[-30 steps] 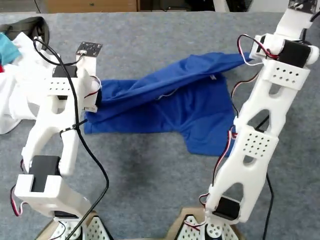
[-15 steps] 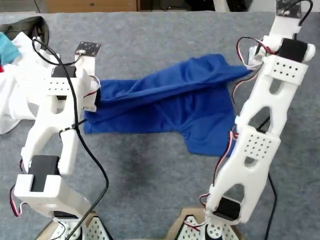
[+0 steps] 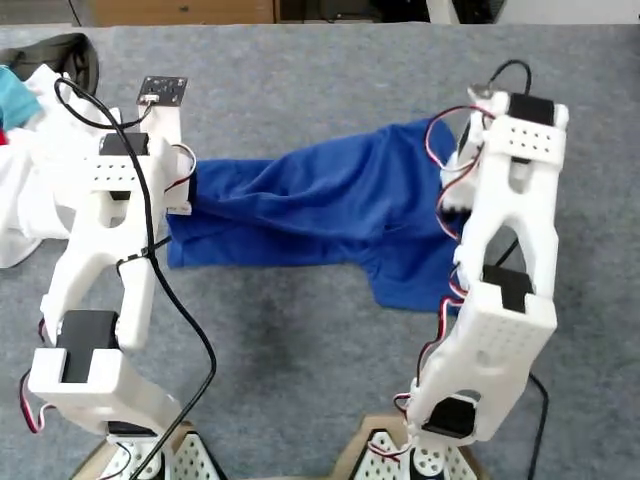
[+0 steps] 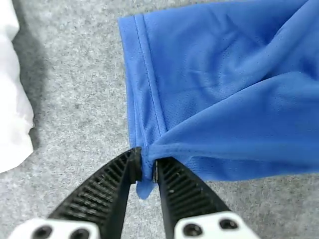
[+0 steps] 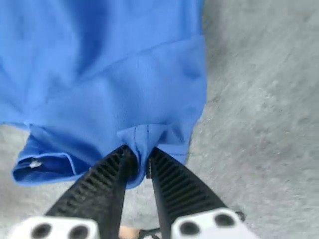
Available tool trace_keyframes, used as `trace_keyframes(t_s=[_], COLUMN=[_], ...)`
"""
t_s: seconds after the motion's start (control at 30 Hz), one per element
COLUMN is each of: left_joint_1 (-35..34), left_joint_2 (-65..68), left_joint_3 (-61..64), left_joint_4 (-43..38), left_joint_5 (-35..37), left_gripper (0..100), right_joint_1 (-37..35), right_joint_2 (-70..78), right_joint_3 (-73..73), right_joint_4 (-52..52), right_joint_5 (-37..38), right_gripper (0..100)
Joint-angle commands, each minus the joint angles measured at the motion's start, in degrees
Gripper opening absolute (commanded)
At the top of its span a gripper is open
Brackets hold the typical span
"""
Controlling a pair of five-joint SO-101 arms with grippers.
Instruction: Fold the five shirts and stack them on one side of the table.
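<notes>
1. Pinching a fold of blue cloth, the left gripper [image 4: 144, 167] has its two black ribbed jaws nearly together, with the hem of the blue shirt [image 4: 224, 74] clamped at their tips.
2. The right gripper [image 5: 139, 158] is likewise drawn narrow on the same shirt, gripping a bunched bit of stitched hem between its jaws.
3. Seen from above, the left arm [image 3: 110, 200] stands at the shirt's left end. The right arm [image 3: 500, 230] leans over its right end and covers part of the cloth.
4. The shirt lies across the middle of the table [image 3: 300, 340], stretched left to right between the two arms, with long creases running along its length. A flap of it reaches toward the near side at the right, beside the right arm.
5. By the left gripper the shirt's edge shows a double line of stitching, with grey table covering next to it.
6. A pile of white clothes [image 3: 30, 190] sits at the far left of the table, just beside the left arm and apart from the blue shirt.
7. At the far left corner, a teal garment [image 3: 12, 100] and a dark garment [image 3: 65, 48] lie against the white pile.
</notes>
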Motion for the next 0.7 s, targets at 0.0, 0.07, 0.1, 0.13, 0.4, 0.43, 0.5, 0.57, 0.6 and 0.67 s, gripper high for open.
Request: trace_keyframes(t_s=[0.0, 0.07, 0.1, 0.13, 0.4, 0.43, 0.5, 0.57, 0.6, 0.67], left_joint_1=[-0.62, -0.7, -0.7, -0.7, 0.09, 0.0, -0.26, -0.44, -0.62, -1.41], left_joint_2=[-0.22, -0.22, -0.22, -0.22, -0.22, -0.22, -0.22, -0.31, -0.57, -0.75], left_joint_3=[-0.09, -0.09, 0.0, 0.44, 5.71, 6.15, 6.86, 7.03, 7.03, 6.24], left_joint_4=[-0.7, -0.44, -0.35, -0.26, -0.44, -0.44, -0.44, -0.35, -0.35, -0.44], left_joint_5=[0.53, 0.35, 0.26, 0.26, 0.18, 0.09, -0.53, 0.0, 1.41, 3.52], left_gripper=[2, 2, 2, 2, 2, 2, 9, 18, 22, 25], right_joint_1=[1.1, 2.07, 2.68, 3.21, 3.47, 3.38, 3.3, 3.56, 3.65, 3.65], right_joint_2=[-4.53, -4.53, -4.53, -4.53, -4.7, -4.62, -4.53, -4.79, -4.88, -4.88], right_joint_3=[2.95, 3.56, 3.91, 4.44, 12.09, 12.53, 12.97, 12.79, 12.79, 12.88], right_joint_4=[-1.05, -0.79, -0.7, -0.7, -1.05, -1.05, -1.23, -1.14, -1.14, -0.53], right_joint_5=[0.44, 0.88, 0.88, 0.88, 4.48, 7.56, 12.04, 12.66, 12.92, 13.01], right_gripper=[0.5, 0.5, 0.5, 0.6, 0.8, 0.9, 0.9, 0.9, 1.0, 4.2])
